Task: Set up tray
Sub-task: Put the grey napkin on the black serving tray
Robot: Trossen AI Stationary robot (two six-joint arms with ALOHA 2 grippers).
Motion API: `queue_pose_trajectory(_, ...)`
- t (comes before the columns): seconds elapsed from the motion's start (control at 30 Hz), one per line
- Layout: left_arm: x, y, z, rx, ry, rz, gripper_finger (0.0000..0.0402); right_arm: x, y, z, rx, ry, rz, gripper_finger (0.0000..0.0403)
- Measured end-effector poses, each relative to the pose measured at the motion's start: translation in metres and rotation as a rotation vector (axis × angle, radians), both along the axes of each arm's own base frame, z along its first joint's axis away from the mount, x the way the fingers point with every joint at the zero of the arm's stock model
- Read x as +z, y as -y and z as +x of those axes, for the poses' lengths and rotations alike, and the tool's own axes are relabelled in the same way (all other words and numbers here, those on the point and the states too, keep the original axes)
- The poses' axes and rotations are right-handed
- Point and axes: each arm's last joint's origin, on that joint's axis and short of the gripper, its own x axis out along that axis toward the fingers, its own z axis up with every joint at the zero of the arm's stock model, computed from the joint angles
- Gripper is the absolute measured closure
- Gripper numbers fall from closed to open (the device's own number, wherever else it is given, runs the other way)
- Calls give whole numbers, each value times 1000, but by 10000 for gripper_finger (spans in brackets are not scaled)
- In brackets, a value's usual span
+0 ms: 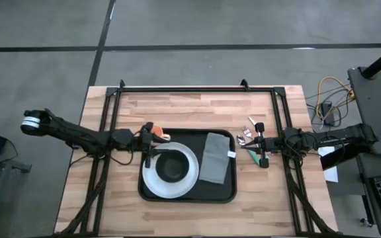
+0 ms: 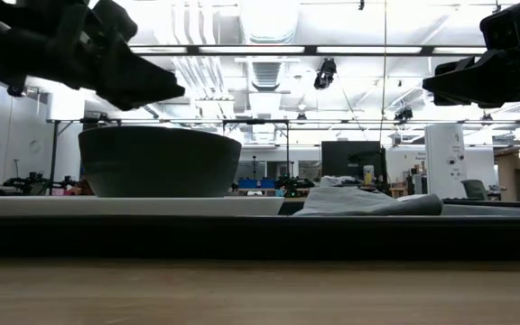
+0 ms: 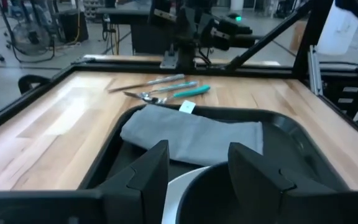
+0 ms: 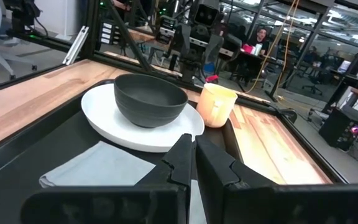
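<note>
The black tray (image 1: pixel 227 192) lies in the middle of the table. On its left half a white plate (image 1: pixel 152 184) carries a dark bowl (image 1: pixel 171 166). A folded grey napkin (image 1: pixel 213 157) lies flat on the tray's right half. A peach cup (image 4: pixel 216 104) stands upright by the tray's far left corner. My left gripper (image 3: pixel 197 152) hovers open over the plate's left edge, nothing between its fingers, pointing toward the table's right edge. My right gripper (image 4: pixel 191 140) hangs shut and level just right of the tray, pointing left.
Metal cutlery (image 1: pixel 245 137) and a green-handled utensil (image 1: pixel 253 155) lie on the wood right of the tray, under my right gripper. A black frame (image 1: pixel 197 89) borders the table's far and side edges. Bare wood shows along the near edge and far of the tray.
</note>
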Motion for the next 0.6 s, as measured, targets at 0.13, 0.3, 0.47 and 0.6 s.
queue_pose_trajectory(0.13, 1, -1, -6, 1, 19, -2, 256, 0, 0, 0, 0, 0, 0, 394)
queue_pose_trajectory(0.3, 0, -2, -13, 2, 32, -3, 256, 0, 0, 0, -1, 0, 0, 394)
queue_pose_trajectory(0.47, -7, -3, -29, 2, 55, -10, 256, 0, 0, 0, 0, -1, 0, 394)
queue_pose_trajectory(0.6, -15, -5, -47, 2, 104, -16, 256, 0, 0, 0, 0, -1, 0, 394)
